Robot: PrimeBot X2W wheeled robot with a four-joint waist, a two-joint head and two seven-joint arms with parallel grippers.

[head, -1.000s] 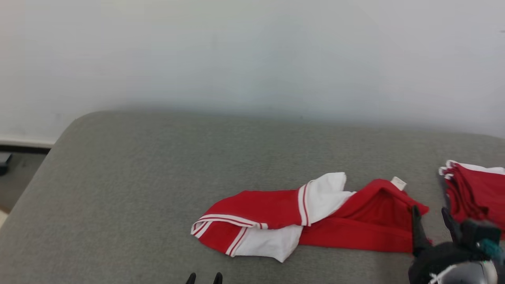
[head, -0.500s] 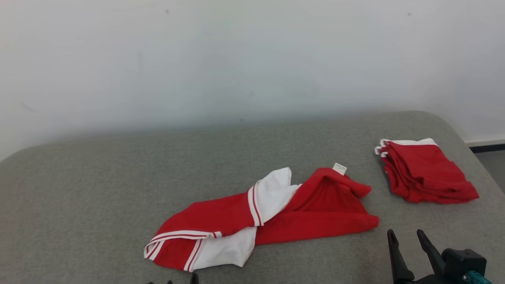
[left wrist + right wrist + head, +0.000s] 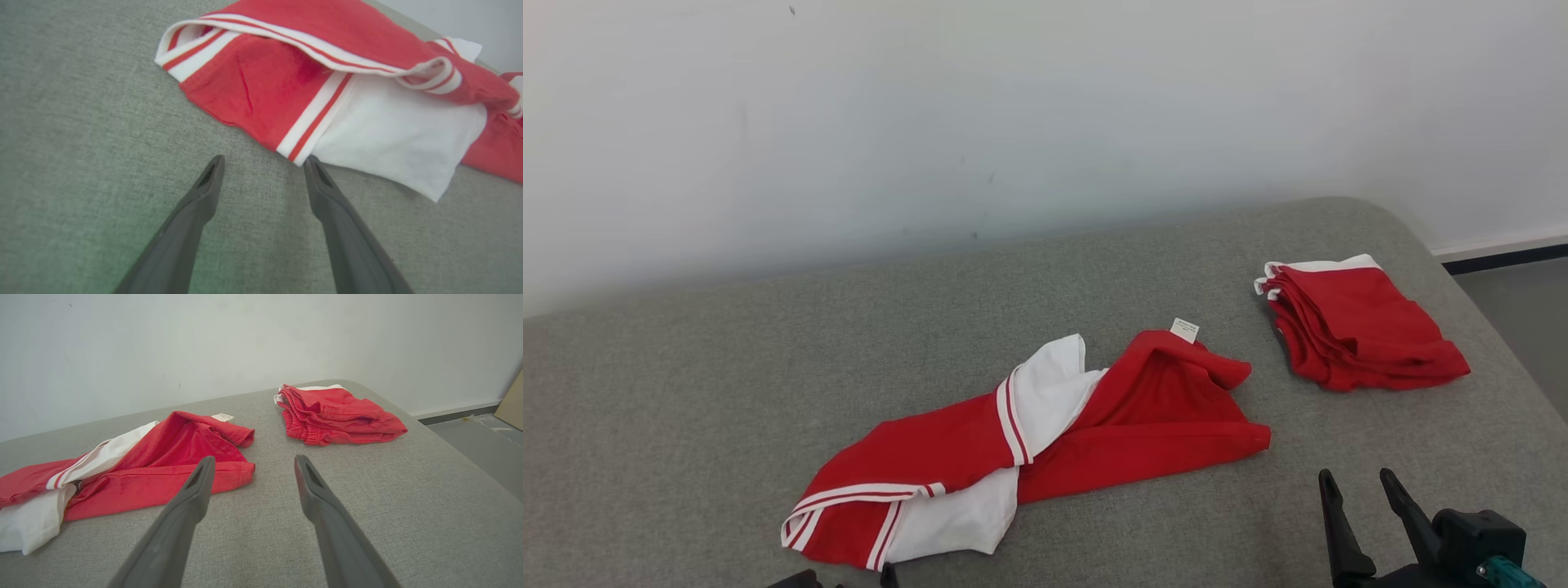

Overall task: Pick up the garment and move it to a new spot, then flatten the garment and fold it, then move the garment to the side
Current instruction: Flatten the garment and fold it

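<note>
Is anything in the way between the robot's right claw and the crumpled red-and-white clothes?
Nothing visible is. Just bare grey surface lies between the open right gripper and the crumpled garment. The folded red pile sits apart, not between them.

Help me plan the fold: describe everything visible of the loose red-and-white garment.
The garment is soft red cloth with white panels and red-and-white striped trim. It lies crumpled, stretched diagonally on the grey padded surface, one red flap turned up with a white label at its far edge. The open left tool points at its striped near corner; whether they touch cannot be told.
</note>
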